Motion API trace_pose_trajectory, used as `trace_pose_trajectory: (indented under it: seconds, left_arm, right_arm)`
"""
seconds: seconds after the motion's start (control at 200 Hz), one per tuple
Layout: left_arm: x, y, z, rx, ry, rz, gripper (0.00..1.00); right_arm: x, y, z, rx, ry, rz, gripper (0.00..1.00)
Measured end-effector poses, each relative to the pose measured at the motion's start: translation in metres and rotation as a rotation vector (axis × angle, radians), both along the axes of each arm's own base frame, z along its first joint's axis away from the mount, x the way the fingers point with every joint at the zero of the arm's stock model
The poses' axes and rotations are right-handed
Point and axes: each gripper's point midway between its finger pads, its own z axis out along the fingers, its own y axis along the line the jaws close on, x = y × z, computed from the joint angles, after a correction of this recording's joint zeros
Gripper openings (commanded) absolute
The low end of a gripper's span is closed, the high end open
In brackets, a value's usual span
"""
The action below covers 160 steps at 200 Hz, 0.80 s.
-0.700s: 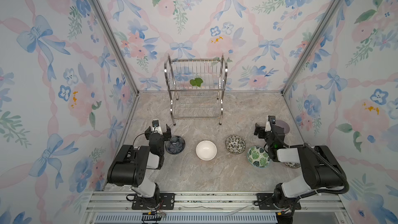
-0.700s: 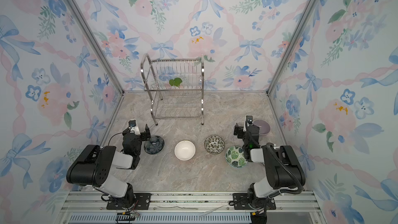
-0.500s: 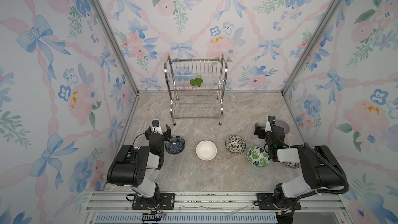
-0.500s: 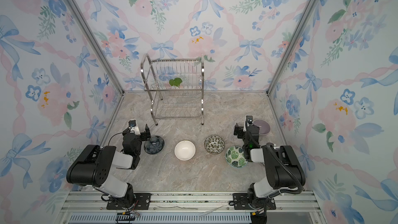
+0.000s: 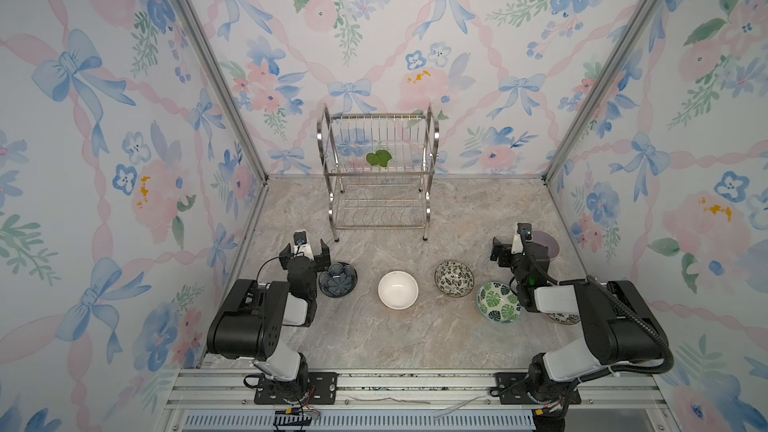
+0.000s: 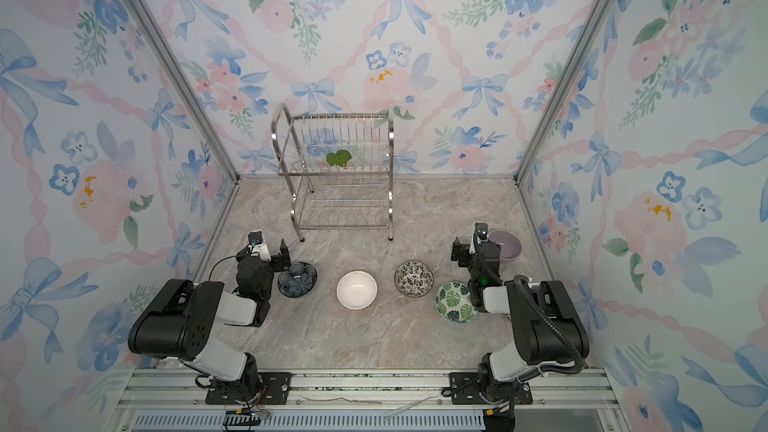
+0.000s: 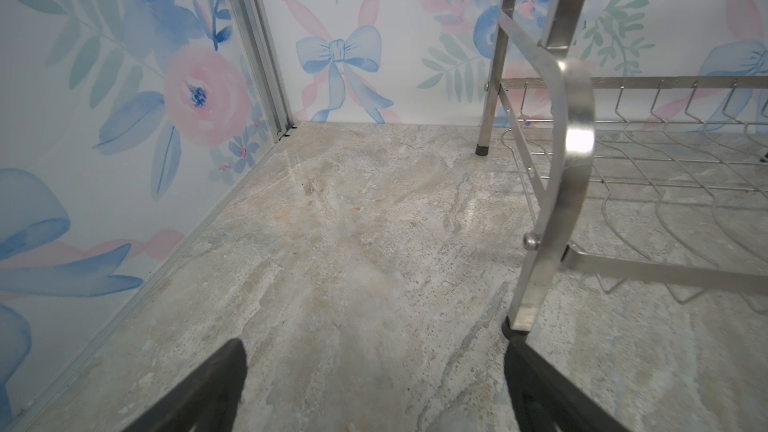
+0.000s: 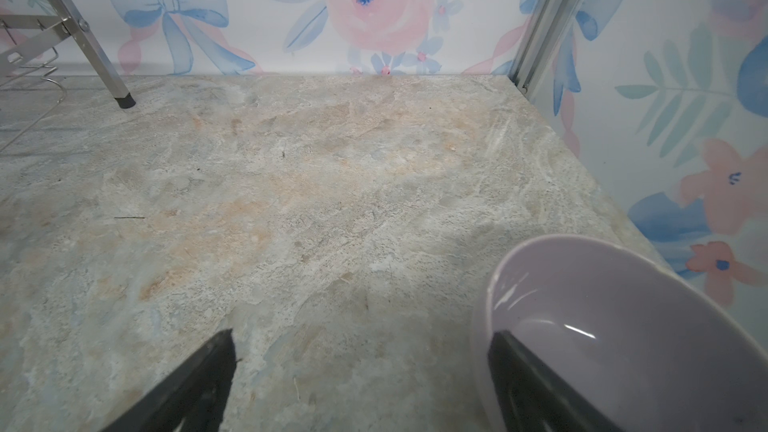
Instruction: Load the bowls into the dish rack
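Observation:
The dish rack (image 5: 378, 172) (image 6: 340, 176) stands at the back middle of the marble floor; its near left leg (image 7: 573, 139) is close ahead of my left gripper. Several bowls sit in front: dark blue (image 5: 338, 280), white (image 5: 397, 289), black-and-white floral (image 5: 454, 278), green leaf-print (image 5: 498, 302), lilac (image 5: 546, 243) (image 8: 623, 305). A patterned bowl (image 5: 563, 318) shows partly under my right arm. My left gripper (image 5: 305, 254) (image 7: 372, 340) is open and empty beside the dark blue bowl. My right gripper (image 5: 517, 249) (image 8: 361, 334) is open, with one finger over the lilac bowl's rim.
A green leaf-shaped piece (image 5: 379, 158) sits on the rack's upper tier. Floral walls with metal corner posts (image 5: 582, 97) close in the floor on three sides. An aluminium rail (image 5: 415, 384) carries both arm bases along the front.

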Motion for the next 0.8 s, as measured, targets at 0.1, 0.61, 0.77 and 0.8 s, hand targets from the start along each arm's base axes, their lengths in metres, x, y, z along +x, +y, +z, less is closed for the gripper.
trace_pose_trajectory:
  seconds: [0.1,0.61,0.77,0.8]
  left_arm:
    - [0.0,0.0,0.0,0.0,0.0,0.0,0.98]
    - [-0.002,0.004,0.002,-0.005,0.0,0.027,0.98]
    - [-0.003,0.005,0.006,-0.002,-0.002,0.039,0.98]
    - [-0.004,0.007,0.007,0.004,0.003,0.055,0.98]
  right_arm:
    - [0.0,0.0,0.0,0.0,0.0,0.0,0.97]
    - [-0.004,-0.015,0.005,-0.025,0.001,-0.088,0.97]
    - [-0.014,-0.029,0.039,-0.029,-0.059,-0.18,0.96]
    - [-0.018,-0.033,0.048,-0.025,-0.079,-0.203,0.97]
